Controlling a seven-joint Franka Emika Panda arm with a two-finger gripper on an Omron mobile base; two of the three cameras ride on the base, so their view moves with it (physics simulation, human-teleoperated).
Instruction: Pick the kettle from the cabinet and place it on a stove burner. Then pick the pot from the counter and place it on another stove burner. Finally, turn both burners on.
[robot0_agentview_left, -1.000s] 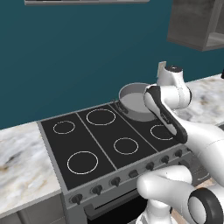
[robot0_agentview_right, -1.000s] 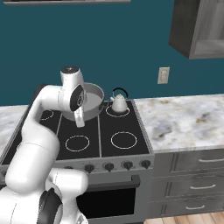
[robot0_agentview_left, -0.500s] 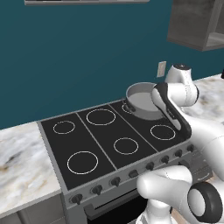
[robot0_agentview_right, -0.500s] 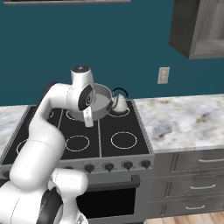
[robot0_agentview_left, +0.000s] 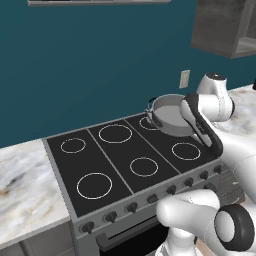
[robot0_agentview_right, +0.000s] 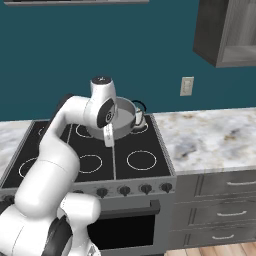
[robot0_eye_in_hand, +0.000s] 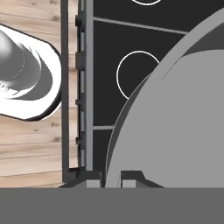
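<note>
teal wall runs behind a black glass cooktop (robot0_agentview_left: 125, 165) set into the marble counter (robot0_agentview_right: 215, 135), and going from the left: the counter's left stretch lies bare of cookware, then come the white burner rings, the left and middle ones uncovered. over the cooktop's back right corner the arm carries the pot (robot0_agentview_left: 172, 116) about level in the air, its open mouth showing grey inside; the gripper (robot0_eye_in_hand: 111, 176) is pinched narrow on the pot's rim, fingertips either side of the thin wall in the hand view. just behind the pot sits the kettle (robot0_agentview_right: 138, 116), on the back right burner by the look of it, its black arched handle peeking past the pot's edge, so that step seems done. the pot looks bound for a free ring nearby, and it is close enough to the kettle that a knock seems possible. further right the counter runs on under the wall socket (robot0_agentview_right: 186, 85) and the dark cabinet (robot0_agentview_right: 227, 31). no writing or brand can be read anywhere.
</note>
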